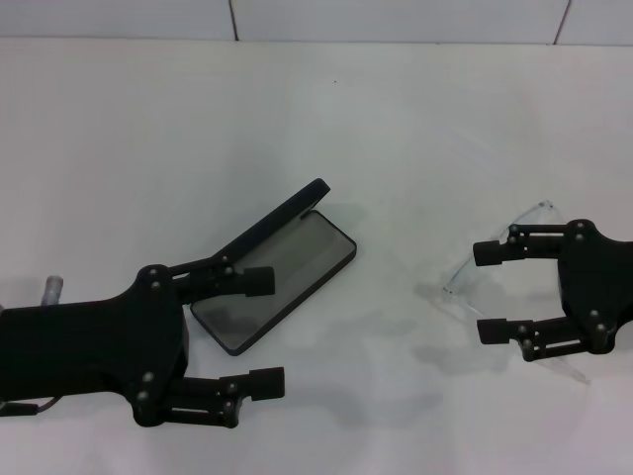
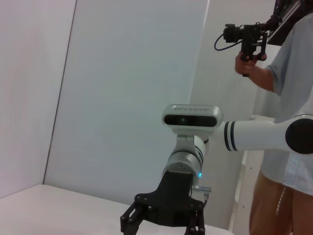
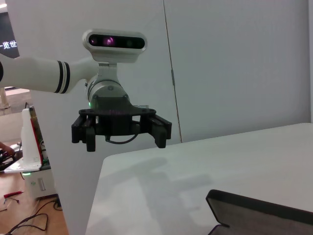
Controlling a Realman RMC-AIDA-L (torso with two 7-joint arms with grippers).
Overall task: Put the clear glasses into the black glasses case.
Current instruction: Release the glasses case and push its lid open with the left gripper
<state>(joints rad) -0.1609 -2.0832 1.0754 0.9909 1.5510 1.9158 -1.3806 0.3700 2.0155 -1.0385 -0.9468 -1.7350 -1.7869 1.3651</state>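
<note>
While the head view shows the black glasses case [image 1: 282, 282] lying lid-up on the desk [image 1: 396, 129] beside the spread, empty left end effector [image 1: 265, 332], the right end effector [image 1: 492, 292] hangs spread over the clear glasses [image 1: 495, 259]; thin arms could slip; the right wrist view shows the case's edge [image 3: 259, 208].

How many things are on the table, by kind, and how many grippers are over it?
Glasses cases: 1, the black glasses case, lying open.
Glasses: 1, the clear glasses, right of the case.
Grippers: 2, left gripper and right gripper, both open.
Total: 4
</note>
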